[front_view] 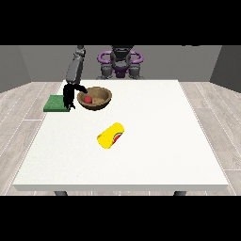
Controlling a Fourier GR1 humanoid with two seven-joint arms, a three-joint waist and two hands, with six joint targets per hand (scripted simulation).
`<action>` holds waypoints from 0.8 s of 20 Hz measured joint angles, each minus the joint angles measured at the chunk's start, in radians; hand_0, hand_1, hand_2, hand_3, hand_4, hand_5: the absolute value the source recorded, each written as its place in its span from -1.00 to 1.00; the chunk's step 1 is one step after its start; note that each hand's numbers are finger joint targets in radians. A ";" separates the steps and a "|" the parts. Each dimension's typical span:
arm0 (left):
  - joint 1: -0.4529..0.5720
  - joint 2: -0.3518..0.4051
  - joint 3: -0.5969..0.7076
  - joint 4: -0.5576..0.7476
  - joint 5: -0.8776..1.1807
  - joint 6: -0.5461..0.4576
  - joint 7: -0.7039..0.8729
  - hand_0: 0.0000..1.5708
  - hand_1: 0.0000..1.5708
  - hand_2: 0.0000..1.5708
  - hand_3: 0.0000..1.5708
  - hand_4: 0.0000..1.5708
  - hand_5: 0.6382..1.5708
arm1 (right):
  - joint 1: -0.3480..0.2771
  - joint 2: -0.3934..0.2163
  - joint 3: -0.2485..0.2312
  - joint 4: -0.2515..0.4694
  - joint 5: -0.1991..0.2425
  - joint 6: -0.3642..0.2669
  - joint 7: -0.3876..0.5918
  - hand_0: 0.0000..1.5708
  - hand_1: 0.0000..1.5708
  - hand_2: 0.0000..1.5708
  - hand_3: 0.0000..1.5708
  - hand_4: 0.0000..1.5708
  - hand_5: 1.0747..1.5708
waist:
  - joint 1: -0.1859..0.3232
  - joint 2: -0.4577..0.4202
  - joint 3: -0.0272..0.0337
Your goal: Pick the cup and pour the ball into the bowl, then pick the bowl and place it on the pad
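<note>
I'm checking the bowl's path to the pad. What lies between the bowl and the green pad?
In the front view, only the robot hand at the view's left lies between the bowl and the pad.

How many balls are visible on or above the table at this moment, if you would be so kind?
1. The red ball lies inside the brown bowl. The yellow cup lies on its side, and its inside is not fully visible, so another could be hidden there.
</note>
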 measured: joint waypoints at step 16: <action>-0.090 0.046 0.002 0.019 0.043 -0.040 0.059 -1.00 -1.00 -1.00 -1.00 -1.00 0.95 | -0.005 0.086 0.047 -0.060 0.114 -0.248 0.035 1.00 1.00 1.00 1.00 0.50 0.38 | 0.072 0.020 -0.0028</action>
